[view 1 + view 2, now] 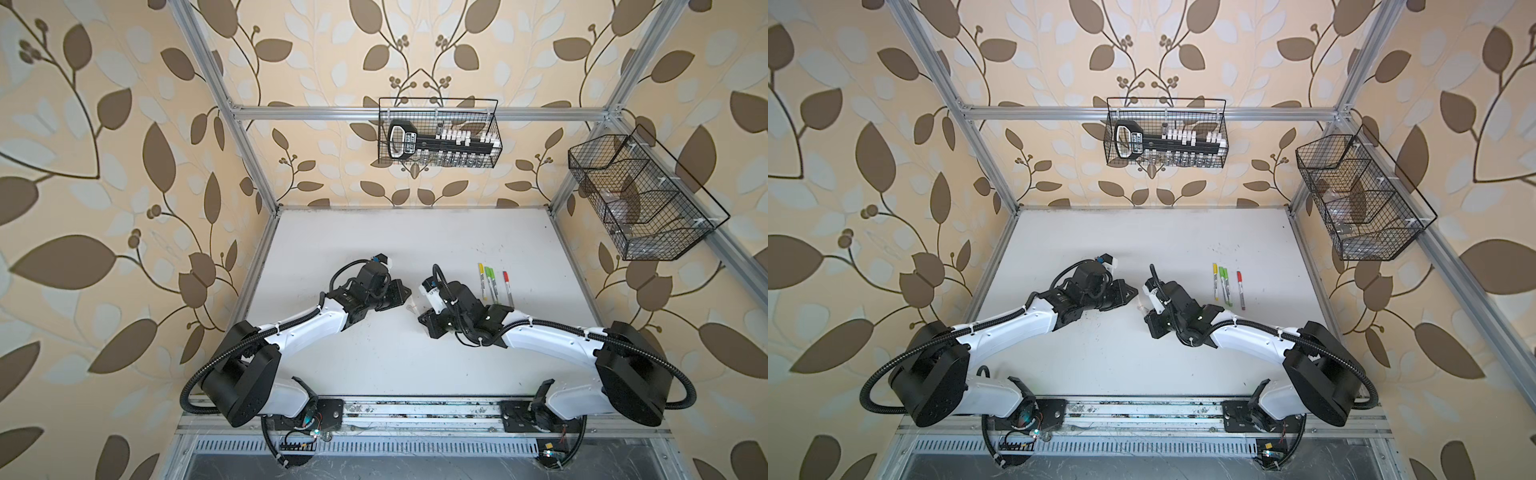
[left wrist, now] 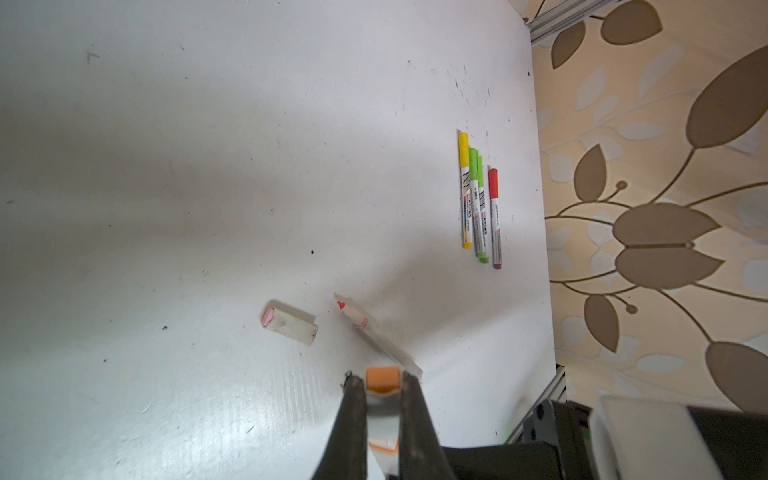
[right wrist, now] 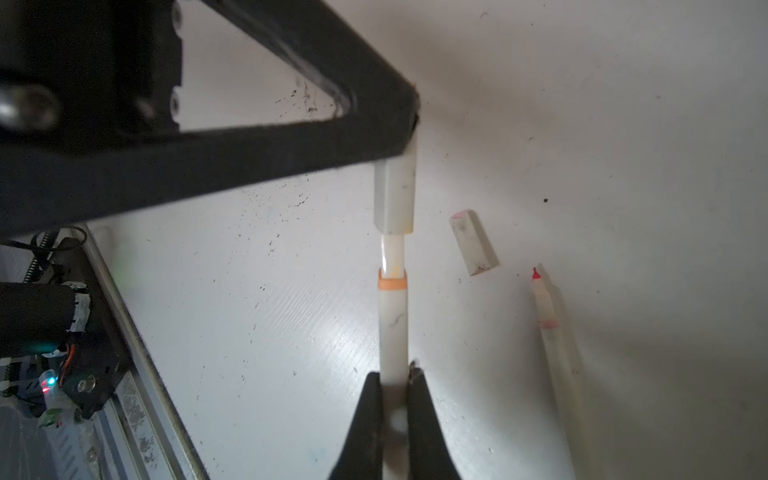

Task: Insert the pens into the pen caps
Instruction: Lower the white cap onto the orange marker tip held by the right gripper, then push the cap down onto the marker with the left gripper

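Whitish and translucent, the orange-banded pen (image 3: 392,324) was pinched by its barrel between the closed fingers of the right gripper (image 3: 395,374). Its narrow tip section reached into the open mouth of the whitish cap (image 3: 395,199). The two stood in line, but a stretch of the tip showed bare between the cap's rim and the orange band, so the cap was not fully seated. The left gripper (image 2: 383,380) had its fingers clamped on the cap's far end, which showed orange in the left wrist view. In both top views the two grippers met above the middle of the table (image 1: 374,249).

Near that pair, a loose cap (image 3: 473,243) with a pink end lay on the table. Close to it but apart lay an uncapped red-tipped pen (image 3: 548,332). Well off toward the table's right side, four capped pens lay in a row. These were a yellow pen (image 2: 464,191), two green pens (image 2: 474,166) touching each other, and a red pen (image 2: 495,216) slightly apart from them.
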Robot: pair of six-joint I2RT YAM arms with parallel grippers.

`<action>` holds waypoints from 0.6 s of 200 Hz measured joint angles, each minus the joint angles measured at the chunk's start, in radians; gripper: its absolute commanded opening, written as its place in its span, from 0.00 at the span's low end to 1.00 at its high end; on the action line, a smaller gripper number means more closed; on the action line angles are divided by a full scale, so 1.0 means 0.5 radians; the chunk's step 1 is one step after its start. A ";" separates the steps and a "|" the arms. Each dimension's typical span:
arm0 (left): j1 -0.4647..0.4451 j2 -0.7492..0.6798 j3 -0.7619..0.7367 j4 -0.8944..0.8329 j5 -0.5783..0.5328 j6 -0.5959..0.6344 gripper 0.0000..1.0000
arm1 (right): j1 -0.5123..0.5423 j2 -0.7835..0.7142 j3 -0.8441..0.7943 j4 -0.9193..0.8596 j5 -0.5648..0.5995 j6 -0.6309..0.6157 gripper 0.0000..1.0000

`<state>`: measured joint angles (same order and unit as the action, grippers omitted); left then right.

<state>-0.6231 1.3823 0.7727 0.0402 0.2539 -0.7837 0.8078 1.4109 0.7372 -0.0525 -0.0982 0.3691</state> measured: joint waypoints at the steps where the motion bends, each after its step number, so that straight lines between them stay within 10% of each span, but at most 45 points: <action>1: 0.000 0.000 0.000 0.001 0.000 0.000 0.00 | -0.002 0.000 0.000 -0.001 -0.002 -0.001 0.00; 120: -0.016 -0.163 -0.077 0.186 0.130 0.165 0.00 | -0.185 -0.168 -0.121 0.227 -0.414 0.098 0.00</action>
<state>-0.6312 1.3010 0.7341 0.1333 0.3187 -0.7013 0.7155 1.3270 0.6769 0.0612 -0.3054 0.4183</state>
